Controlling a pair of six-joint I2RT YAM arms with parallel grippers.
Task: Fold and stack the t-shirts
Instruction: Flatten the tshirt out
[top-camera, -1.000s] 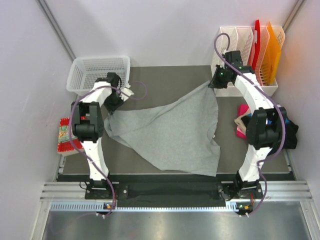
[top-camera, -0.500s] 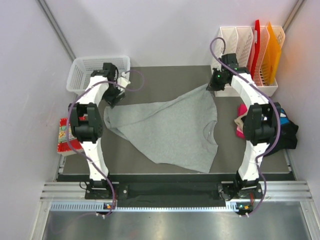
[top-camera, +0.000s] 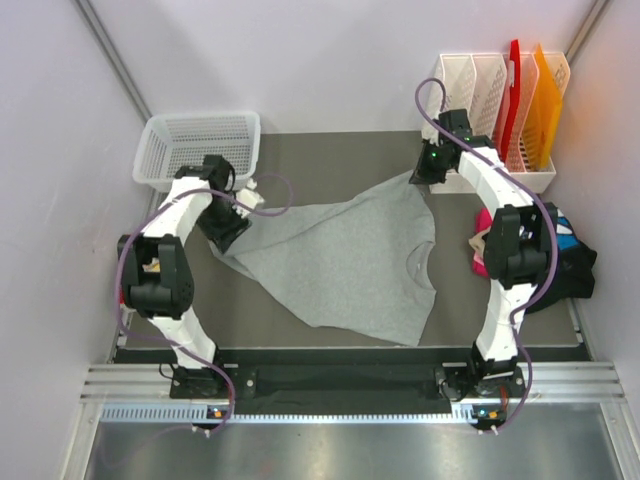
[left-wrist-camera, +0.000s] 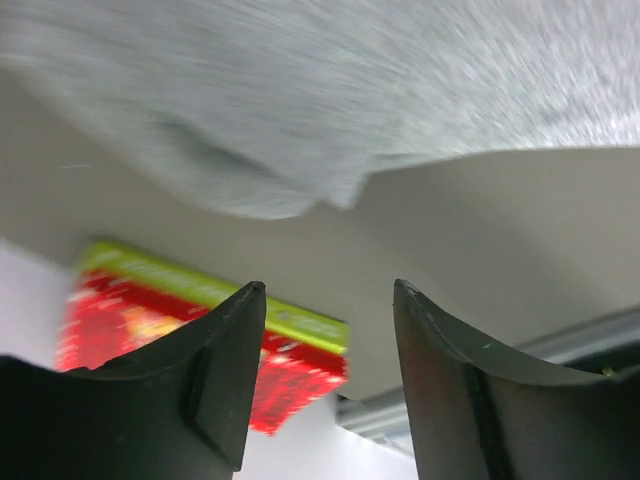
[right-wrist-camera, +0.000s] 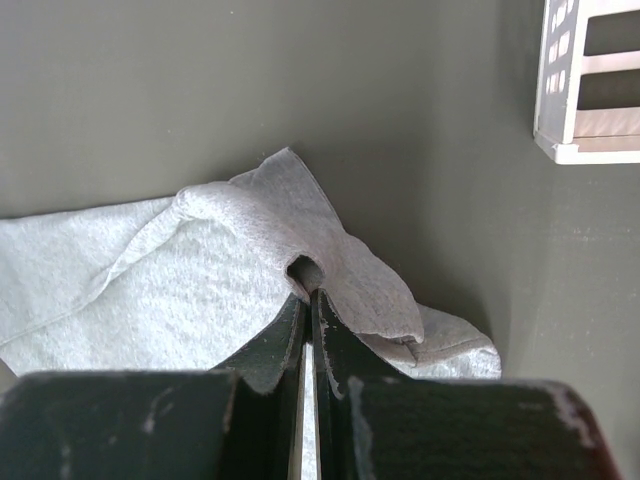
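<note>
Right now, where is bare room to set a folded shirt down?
Bare dark mat lies beyond the light grey t-shirt, between the white mesh basket and white slotted organiser. Crowded: right edge, by the heap of coloured shirts.

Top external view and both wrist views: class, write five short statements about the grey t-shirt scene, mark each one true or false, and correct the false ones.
1. The right gripper is shut on an edge of the grey t-shirt. True.
2. The left gripper grips the grey t-shirt too. False: it is open, with nothing between its fingers.
3. The grey t-shirt is folded into a neat square. False: it lies spread out and unfolded, neckline showing.
4. The other t-shirts lie in a pile at the right edge of the table. True.
5. The white basket stands at the far right corner. False: it is at the far left; a white file rack is at the far right.
</note>
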